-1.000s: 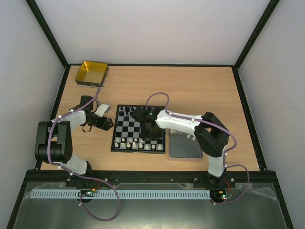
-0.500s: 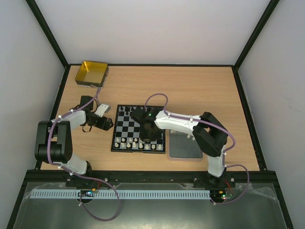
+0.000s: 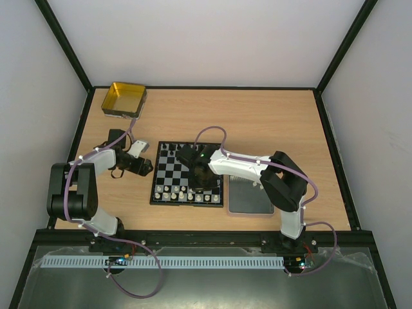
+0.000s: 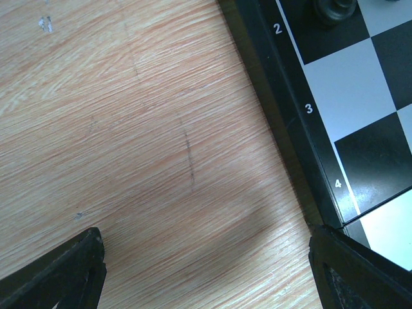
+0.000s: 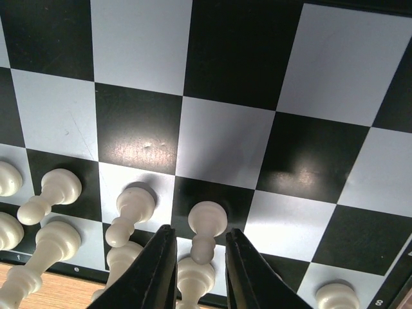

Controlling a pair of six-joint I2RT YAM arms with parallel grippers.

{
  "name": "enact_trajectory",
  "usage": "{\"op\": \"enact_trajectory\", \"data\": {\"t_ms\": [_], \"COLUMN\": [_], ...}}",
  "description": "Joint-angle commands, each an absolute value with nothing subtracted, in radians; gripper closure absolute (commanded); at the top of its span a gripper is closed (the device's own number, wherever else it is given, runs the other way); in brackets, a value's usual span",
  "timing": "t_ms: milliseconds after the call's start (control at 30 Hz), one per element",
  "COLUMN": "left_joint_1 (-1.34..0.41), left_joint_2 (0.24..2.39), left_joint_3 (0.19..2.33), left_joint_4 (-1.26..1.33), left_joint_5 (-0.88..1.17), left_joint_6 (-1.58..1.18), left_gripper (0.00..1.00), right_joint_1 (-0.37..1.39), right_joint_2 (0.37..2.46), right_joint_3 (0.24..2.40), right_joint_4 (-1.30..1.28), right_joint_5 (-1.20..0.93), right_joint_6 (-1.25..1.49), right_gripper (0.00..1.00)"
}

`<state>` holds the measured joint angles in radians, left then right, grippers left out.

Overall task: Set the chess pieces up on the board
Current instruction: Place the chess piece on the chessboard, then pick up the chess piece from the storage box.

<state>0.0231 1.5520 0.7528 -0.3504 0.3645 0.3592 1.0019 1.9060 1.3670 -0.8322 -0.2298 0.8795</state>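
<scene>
The board lies mid-table. Several white chess pieces stand along its near rows and a few black ones at its far left corner. My right gripper hangs low over the near rows. In the right wrist view its jaws are slightly apart around a standing white pawn, with a gap on each side. More white pieces stand to the left. My left gripper is open and empty over bare wood beside the board's left border.
A plain grey tray lies against the board's right side, under the right arm. A yellow square tin stands at the far left corner. A black piece sits near the board's left border.
My right gripper has shifted slightly over the board's near rows. The left arm has not moved.
</scene>
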Motion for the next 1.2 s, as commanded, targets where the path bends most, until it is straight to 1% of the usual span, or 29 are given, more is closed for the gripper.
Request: {"op": "enact_trajectory", "data": {"t_ms": [0, 167, 267, 400, 500, 700, 867, 1000, 1167], "left_joint_1": [0.03, 0.031, 0.03, 0.029, 0.024, 0.015, 0.015, 0.014, 0.008], "left_joint_2": [1.559, 1.559, 1.561, 1.569, 1.568, 1.565, 1.566, 1.573, 1.581], "left_joint_3": [0.754, 0.755, 0.755, 0.76, 0.758, 0.755, 0.754, 0.756, 0.759], "left_joint_4": [-0.389, -0.39, -0.39, -0.394, -0.393, -0.391, -0.392, -0.393, -0.395], "left_joint_5": [0.381, 0.382, 0.381, 0.389, 0.386, 0.379, 0.377, 0.376, 0.375], "left_joint_6": [0.371, 0.371, 0.371, 0.374, 0.372, 0.371, 0.37, 0.371, 0.371], "left_gripper": [0.14, 0.14, 0.14, 0.14, 0.14, 0.14, 0.14, 0.14, 0.14], "right_joint_1": [1.01, 1.001, 0.942, 0.802, 0.691, 0.585, 0.467, 0.43, 0.417], "right_joint_2": [1.919, 1.88, 1.802, 1.612, 1.525, 1.509, 1.502, 1.506, 1.526], "right_joint_3": [1.4, 1.443, 1.418, 1.26, 1.119, 1.057, 0.963, 0.913, 0.899], "right_joint_4": [-0.85, -0.921, -0.935, -0.9, -0.881, -0.957, -0.913, -0.867, -0.835], "right_joint_5": [-0.213, -0.102, -0.095, -0.092, -0.131, -0.077, -0.132, -0.158, -0.167], "right_joint_6": [0.884, 0.878, 0.875, 0.867, 0.847, 0.764, 0.731, 0.721, 0.711], "right_gripper": [0.79, 0.78, 0.78, 0.77, 0.77, 0.77, 0.77, 0.78, 0.78]}}
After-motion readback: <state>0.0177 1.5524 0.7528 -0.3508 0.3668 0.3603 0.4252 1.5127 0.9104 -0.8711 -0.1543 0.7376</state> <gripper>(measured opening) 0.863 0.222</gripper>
